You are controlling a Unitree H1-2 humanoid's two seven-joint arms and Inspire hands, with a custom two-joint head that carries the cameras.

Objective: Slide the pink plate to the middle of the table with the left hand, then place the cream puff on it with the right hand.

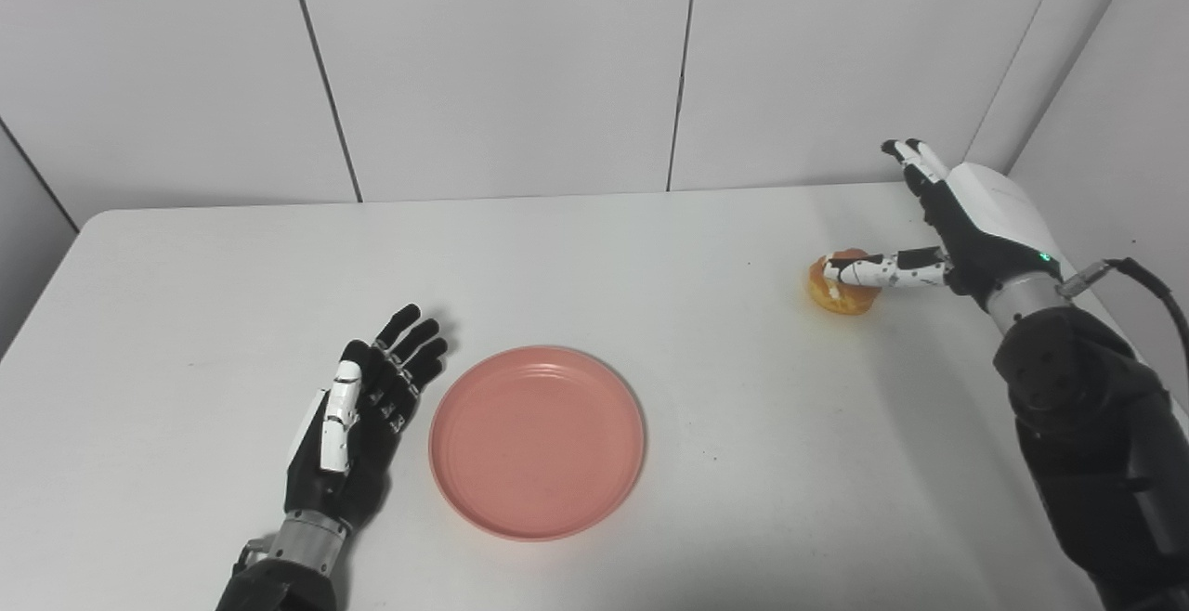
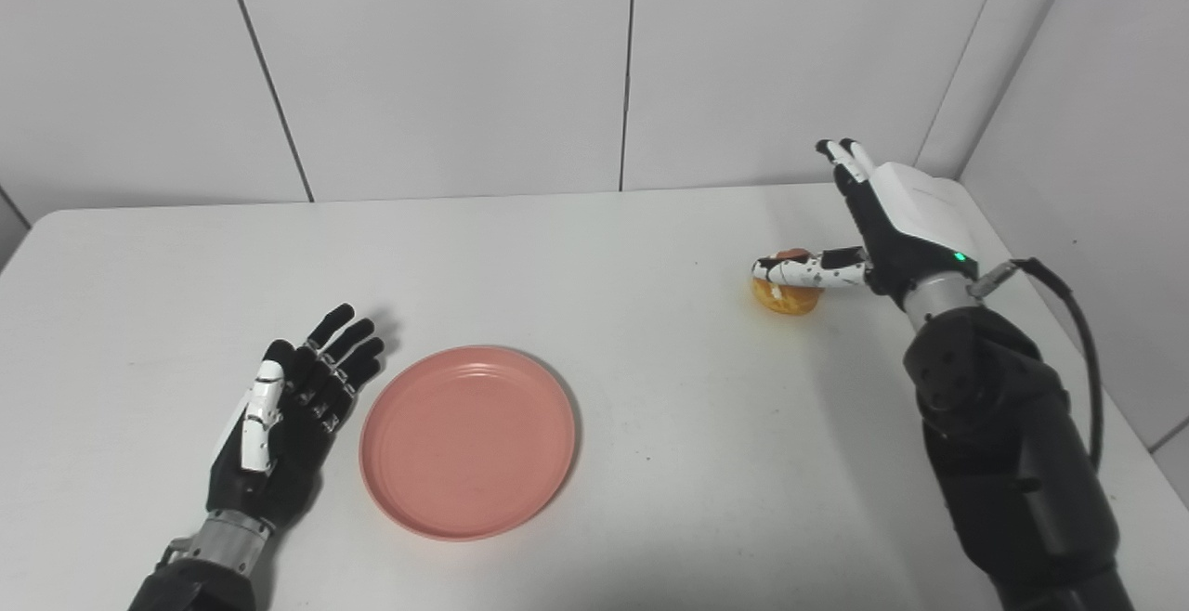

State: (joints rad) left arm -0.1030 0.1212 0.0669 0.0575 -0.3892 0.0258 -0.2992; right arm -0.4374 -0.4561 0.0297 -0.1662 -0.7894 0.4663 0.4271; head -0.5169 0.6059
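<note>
The pink plate (image 1: 537, 440) lies flat near the middle of the white table (image 1: 186, 314), toward the front. My left hand (image 1: 362, 411) is open just left of the plate's rim, fingers straight, holding nothing. The cream puff (image 1: 836, 293) is golden-brown and sits on the table at the right. My right hand (image 1: 966, 216) is open right beside it, fingers stretched up and back, thumb reaching across the puff's top. The hand does not enclose the puff. The puff also shows in the right eye view (image 2: 785, 297).
White wall panels (image 1: 502, 63) stand behind the table's far edge. A side wall (image 1: 1115, 128) stands close on the right. A black cable (image 1: 1152, 286) runs from my right wrist.
</note>
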